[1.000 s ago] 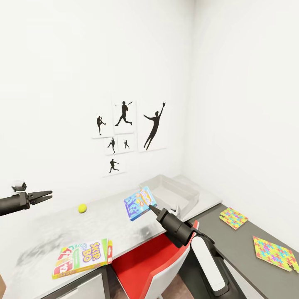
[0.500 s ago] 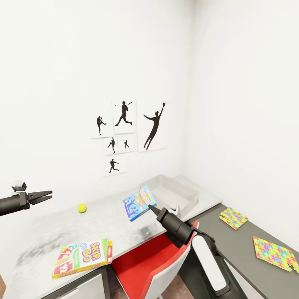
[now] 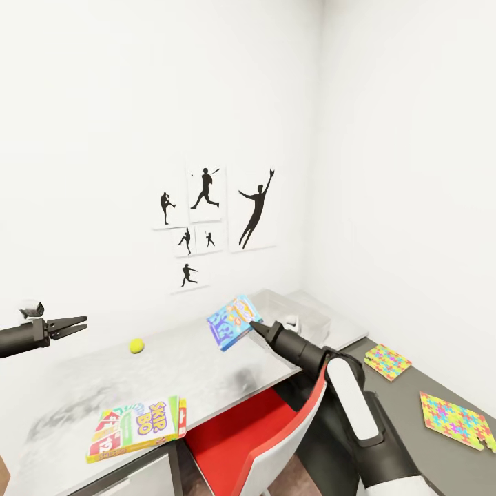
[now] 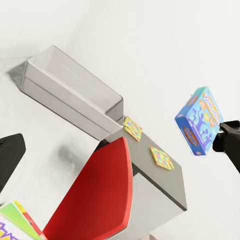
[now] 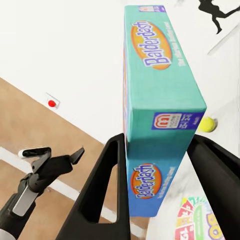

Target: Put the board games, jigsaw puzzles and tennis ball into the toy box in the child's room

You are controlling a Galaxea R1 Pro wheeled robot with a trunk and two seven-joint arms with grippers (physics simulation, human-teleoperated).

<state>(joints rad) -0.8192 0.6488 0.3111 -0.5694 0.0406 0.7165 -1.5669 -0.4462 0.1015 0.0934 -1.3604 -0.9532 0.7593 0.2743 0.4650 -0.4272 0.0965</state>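
Right gripper [image 3: 252, 324], clamped on the blue board game [image 3: 233, 322], holds it at frame centre, above the desk [image 3: 179, 358], before the toy box [image 3: 303, 313]; left gripper [image 3: 76, 321] wide open, empty.

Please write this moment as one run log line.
right gripper: shut on blue board game | game: lifted beside toy box | left gripper: open, empty

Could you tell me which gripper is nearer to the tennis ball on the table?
Left. The left gripper hovers above the table beside the tennis ball; the right gripper, holding the blue board game, is farther off by the toy box.
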